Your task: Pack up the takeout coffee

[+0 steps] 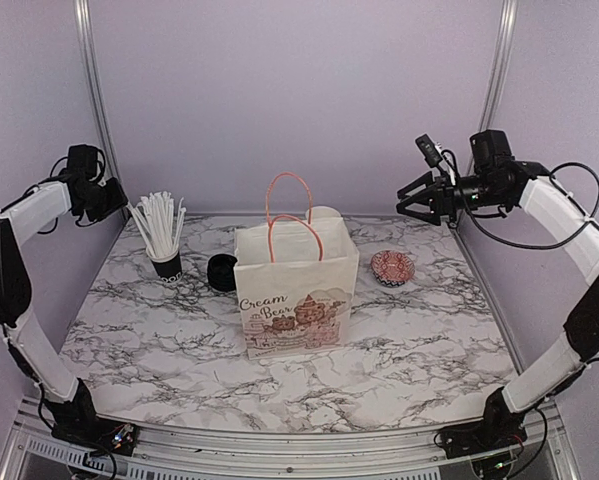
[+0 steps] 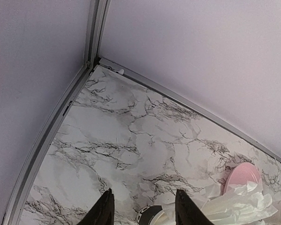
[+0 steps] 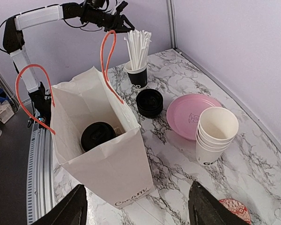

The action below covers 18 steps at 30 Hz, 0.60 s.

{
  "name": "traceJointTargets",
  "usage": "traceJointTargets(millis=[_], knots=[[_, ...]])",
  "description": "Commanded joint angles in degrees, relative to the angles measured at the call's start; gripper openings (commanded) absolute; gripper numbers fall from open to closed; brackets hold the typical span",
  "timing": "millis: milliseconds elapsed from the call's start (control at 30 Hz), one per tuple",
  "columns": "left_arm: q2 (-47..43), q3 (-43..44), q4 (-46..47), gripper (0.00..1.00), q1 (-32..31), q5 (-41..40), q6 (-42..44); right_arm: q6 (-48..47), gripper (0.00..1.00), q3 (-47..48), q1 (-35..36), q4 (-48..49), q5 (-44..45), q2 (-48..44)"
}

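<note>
Closest to the lens, the right gripper (image 3: 139, 187) stands with its jaws spread wide and nothing between them: released. It hangs high at two o'clock of the table (image 1: 429, 330), looking down into the paper bag (image 3: 107, 173), a vantage I judge is chosen to stay clear of the orange handles (image 1: 289, 176). Upright at the table's centre, the bag has its mouth gaping and both handles raised, so a cup can go in from straight above. One takeout coffee (image 3: 98, 136) sits low inside, black dome lid up, toward one end wall. Standing upright on the bag floor should keep it from spilling. No other lidded cup shows in any view, so packing looks done or close to it

The left gripper (image 2: 143, 192) hangs at ten o'clock, high over the far left corner, jaws apart and empty, likewise released and out of the bag's way. Supplies ring the bag, handy but apart from it: at nine o'clock a stack of black lids (image 1: 222, 272) and, beyond it, the black cup of straws (image 1: 165, 262). A red patterned dish (image 1: 392, 267) lies at three, and at twelve, behind the bag, stacked lidless cups (image 3: 215, 136) stand just beside a pink plate (image 3: 187, 110)
</note>
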Motion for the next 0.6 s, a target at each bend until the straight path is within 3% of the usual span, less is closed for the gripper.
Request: traceJointTargets(millis=[0, 300, 567], knots=[[1.75, 1.29, 4.17, 0.45, 0.52, 3.08, -1.29, -0.26, 0.71, -0.38, -0.26, 1.69, -0.07, -0.13], [4.36, 2.67, 6.39, 0.36, 0.54, 5.14, -2.24, -0.29, 0.7, -1.48, -0.25, 2.38, -0.16, 0.68], [2.48, 1.79, 6.67, 0.07, 0.49, 5.68, -2.38, -0.36, 0.69, -1.69, -0.3, 2.75, -0.15, 1.26]])
